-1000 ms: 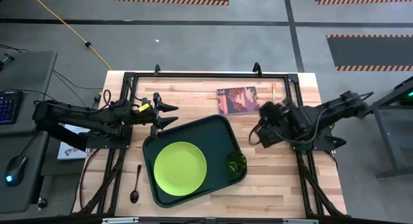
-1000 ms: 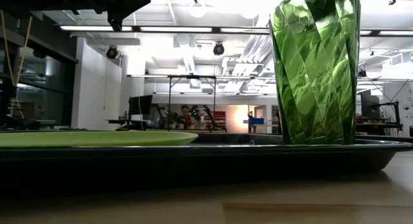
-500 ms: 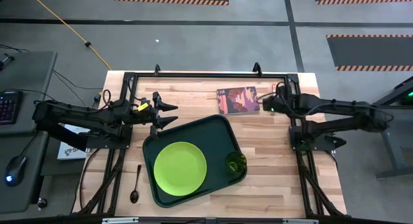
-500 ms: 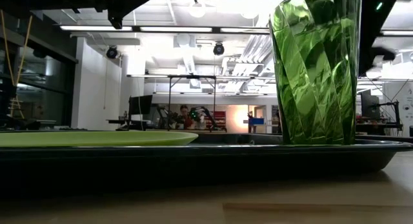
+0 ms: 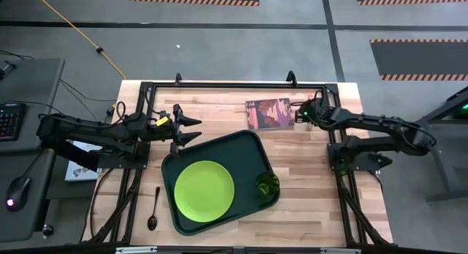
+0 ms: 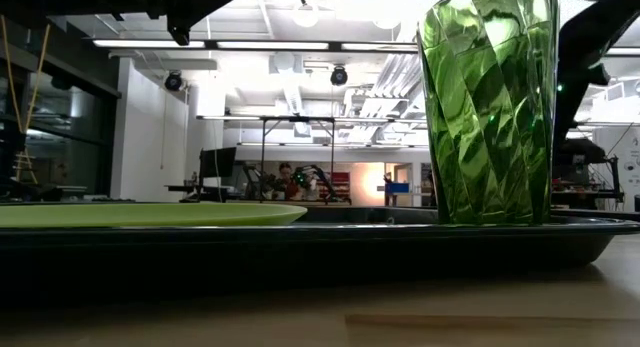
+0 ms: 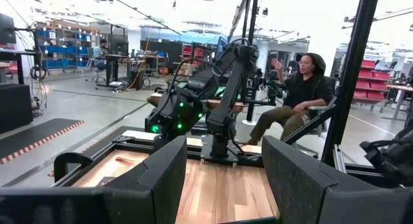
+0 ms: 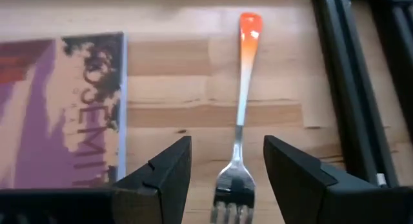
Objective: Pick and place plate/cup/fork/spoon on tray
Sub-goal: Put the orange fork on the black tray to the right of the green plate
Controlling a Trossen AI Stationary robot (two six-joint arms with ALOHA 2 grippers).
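Only the right wrist view shows the fork (image 8: 240, 114) between the right claw's (image 8: 227, 179) open, empty fingers

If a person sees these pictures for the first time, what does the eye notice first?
First, the lime-green plate lying on the dark-green tray in the middle of the table, with the green cup standing at the tray's right edge. Then the right gripper, open, over the fork beside the reddish book at the table's far side. The spoon lies on the wood left of the tray.
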